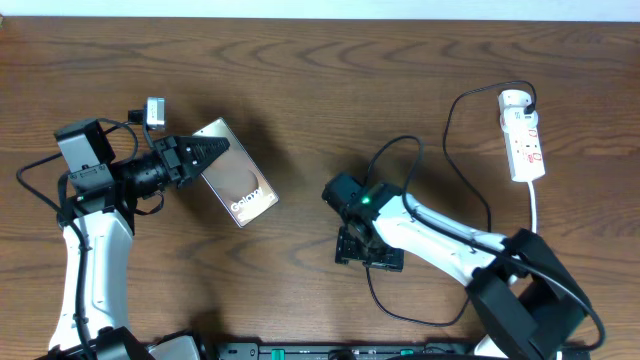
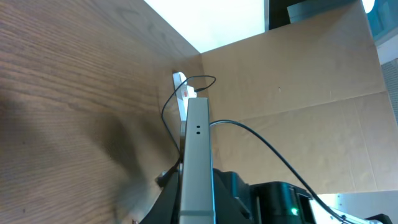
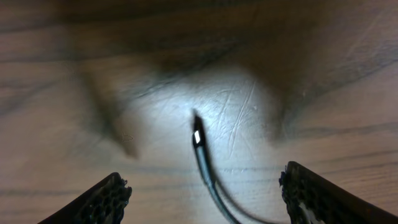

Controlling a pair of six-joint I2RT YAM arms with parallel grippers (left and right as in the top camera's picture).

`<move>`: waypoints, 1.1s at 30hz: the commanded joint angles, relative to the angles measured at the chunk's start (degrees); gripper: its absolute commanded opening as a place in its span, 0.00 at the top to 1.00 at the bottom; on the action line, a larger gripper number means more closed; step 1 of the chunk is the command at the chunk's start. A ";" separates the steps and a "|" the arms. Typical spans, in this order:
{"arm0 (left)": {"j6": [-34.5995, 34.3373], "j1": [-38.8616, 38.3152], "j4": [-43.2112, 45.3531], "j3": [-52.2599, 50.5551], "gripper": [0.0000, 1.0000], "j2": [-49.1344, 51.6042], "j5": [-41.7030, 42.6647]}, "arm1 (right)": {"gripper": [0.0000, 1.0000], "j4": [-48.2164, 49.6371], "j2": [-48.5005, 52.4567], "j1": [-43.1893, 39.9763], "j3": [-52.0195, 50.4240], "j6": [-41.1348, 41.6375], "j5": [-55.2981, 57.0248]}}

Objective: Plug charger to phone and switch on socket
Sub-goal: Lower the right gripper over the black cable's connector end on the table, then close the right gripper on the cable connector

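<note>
Brown wood-grain table (image 1: 330, 80), bearing the following. Phone (image 1: 243, 190): bronze screen, left of centre in the overhead frame, lifted clear of the table and pinched by the left gripper (image 1: 212, 152), whose jaws are pressed together on its upper end; the left wrist view shows it edge-on. Charger (image 3: 202, 163): thin black cable, its plug tip (image 3: 198, 137) lying flat on the table at mid-frame of the right wrist view, apart from the phone. Right gripper (image 3: 203, 179): jaws spread wide to either side of the cable, touching nothing. Socket (image 1: 527, 140): white strip at upper right of the overhead frame, white adapter (image 1: 515, 100) seated in its top end; switch position too small to read. Hazards, as judged: jaws closing too far behind the tip would let it droop and miss the port; a skewed pinch would jam it; the looped slack could snag the right arm and drag the socket.
</note>
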 commanded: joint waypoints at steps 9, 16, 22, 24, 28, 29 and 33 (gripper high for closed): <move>1.51 -0.07 0.31 0.46 0.93 0.26 2.23 | 0.28 1.51 3.21 1.77 -0.57 1.66 -0.83; 1.88 -0.07 0.31 0.46 0.93 0.26 2.23 | 0.43 1.49 3.21 1.77 -0.57 1.64 -0.81; 1.88 -0.07 0.31 0.46 0.93 0.26 2.23 | 0.56 1.20 3.21 1.77 -0.57 1.38 -0.79; 1.88 -0.07 0.31 0.46 0.93 0.26 2.23 | 0.59 1.20 3.21 1.73 -0.57 0.98 -0.76; 1.88 -0.07 0.28 0.46 0.93 0.26 2.23 | 0.71 1.09 3.21 1.73 -0.57 0.96 -0.76; 1.88 -0.07 0.31 0.46 0.92 0.26 2.23 | 0.72 1.05 3.21 1.73 -0.57 0.83 -0.74; 1.88 -0.07 0.28 0.46 0.93 0.26 2.23 | 0.70 1.03 3.21 1.70 -0.57 0.33 -0.50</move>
